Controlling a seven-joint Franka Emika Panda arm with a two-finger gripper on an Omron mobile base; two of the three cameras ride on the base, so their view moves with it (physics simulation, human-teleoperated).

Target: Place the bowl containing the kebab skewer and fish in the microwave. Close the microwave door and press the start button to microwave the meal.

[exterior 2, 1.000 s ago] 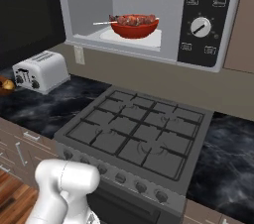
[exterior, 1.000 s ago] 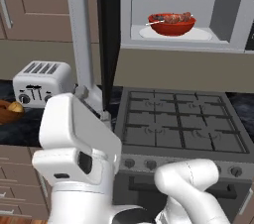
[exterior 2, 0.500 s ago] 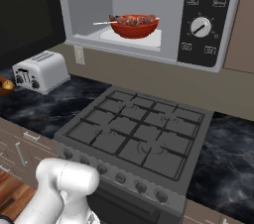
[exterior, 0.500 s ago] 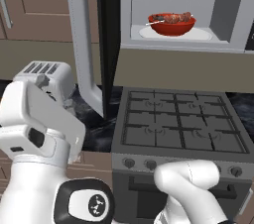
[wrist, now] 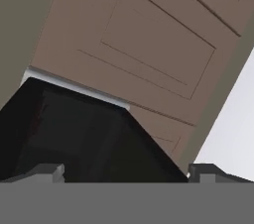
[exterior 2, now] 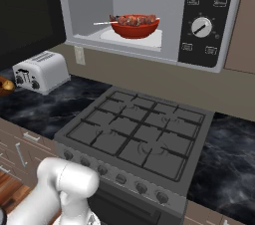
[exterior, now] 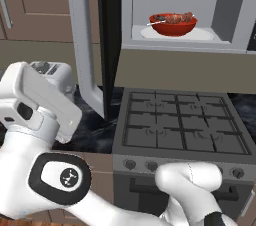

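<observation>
The white robot arm (exterior: pixel 40 115) has swung further left and higher, now covering more of the silver toaster (exterior: pixel 47 70).

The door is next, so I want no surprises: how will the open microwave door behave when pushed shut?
The microwave door looks like a rigid tall glass panel, so it should swing as one piece rather than flex. Its long bar handle sits at the free edge, where a push likely turns it most easily. Glossy glass may let fingers slide.
</observation>
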